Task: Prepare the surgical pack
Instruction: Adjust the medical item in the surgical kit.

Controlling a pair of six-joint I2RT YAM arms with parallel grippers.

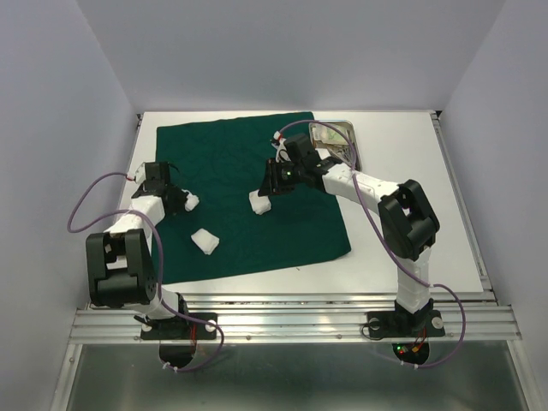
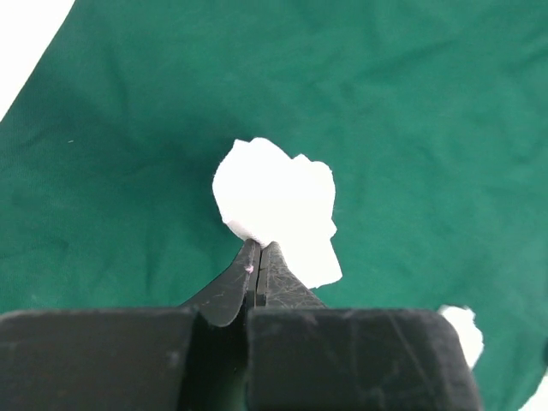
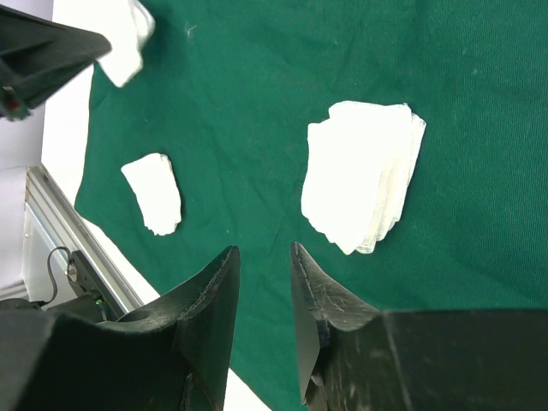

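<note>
You have the white table (image 1: 411,197) filling the middle of the top view, and the dark green drape (image 1: 231,163) lies spread flat over its left and centre, lightly creased. The steel tray (image 1: 338,130) sits on the table at the drape's upper right corner, partly hidden behind your right arm.

Three white gauze pads are on the drape. The stacked gauze pad (image 3: 364,175) is the largest and lies near the centre of the top view. In the right wrist view it sits just beyond and slightly to the right of the gripper's fingertips, apart from them. The loose gauze pad (image 1: 205,241) lies lower left of centre, near the drape's lower edge and well apart from both arms. The crumpled gauze pad (image 2: 274,201) is at the drape's left edge.

Your left gripper (image 2: 259,248) is clamped tight on that crumpled pad, pinching its near edge. Your right gripper (image 3: 264,250) stands part open over bare drape, with nothing between its jaws.
</note>
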